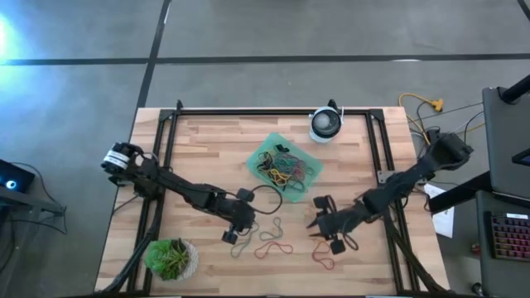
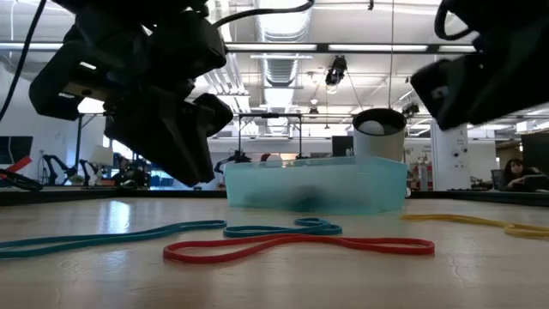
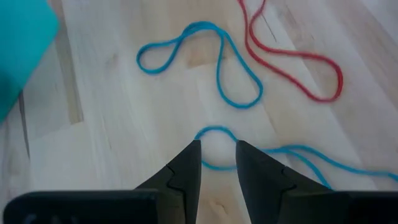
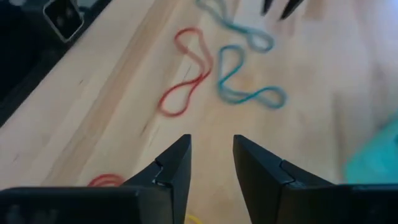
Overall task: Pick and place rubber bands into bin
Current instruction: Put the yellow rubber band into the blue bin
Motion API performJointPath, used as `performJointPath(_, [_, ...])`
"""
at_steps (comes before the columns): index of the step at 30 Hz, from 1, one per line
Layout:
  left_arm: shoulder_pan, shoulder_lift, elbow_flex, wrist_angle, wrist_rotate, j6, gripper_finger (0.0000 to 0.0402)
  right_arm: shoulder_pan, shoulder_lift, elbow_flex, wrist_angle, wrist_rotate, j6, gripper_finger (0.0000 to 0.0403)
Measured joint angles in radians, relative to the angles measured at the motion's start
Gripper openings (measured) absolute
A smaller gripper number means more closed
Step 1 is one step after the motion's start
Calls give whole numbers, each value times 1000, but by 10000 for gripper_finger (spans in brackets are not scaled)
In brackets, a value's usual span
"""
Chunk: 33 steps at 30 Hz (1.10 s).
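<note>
The mint-green bin (image 1: 286, 164) (image 2: 317, 184) sits at mid-table with several coloured rubber bands lying in it. Loose bands lie flat on the wood nearer the near edge: teal ones (image 1: 267, 228) (image 2: 274, 229), red ones (image 1: 273, 247) (image 2: 300, 247) (image 1: 325, 258) and a yellow one (image 2: 480, 221). My left gripper (image 1: 235, 230) (image 3: 217, 146) is open by a narrow gap, its fingertips standing over either side of a teal band's small end loop (image 3: 214, 132). My right gripper (image 1: 316, 217) (image 4: 211, 146) is open above bare wood, with a red band (image 4: 186, 74) and a teal band (image 4: 245, 84) ahead of it.
A round white-and-black device (image 1: 325, 124) (image 2: 377, 129) stands behind the bin near the far edge. A green potted plant (image 1: 171, 258) sits at the near left corner. Black frame rails run along the table's far, left and right sides. A black cable (image 1: 269, 192) curls near the bin.
</note>
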Motion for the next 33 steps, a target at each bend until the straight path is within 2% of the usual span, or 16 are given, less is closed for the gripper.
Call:
performJointPath(4, [1, 14, 0, 36, 0, 0, 85, 14, 89, 0, 62, 1, 30, 106])
performJointPath(10, [1, 62, 14, 56, 29, 8, 85, 14, 149, 9, 83, -2, 54, 98])
performJointPath(18, [1, 98, 48, 61, 37, 9, 85, 35, 163, 11, 83, -12, 147, 97])
performJointPath(25, [0, 75, 40, 47, 37, 7, 85, 86, 170, 10, 59, -103, 250, 102])
performJointPath(33, [0, 75, 38, 45, 37, 6, 85, 144, 170, 9, -23, -103, 403, 96])
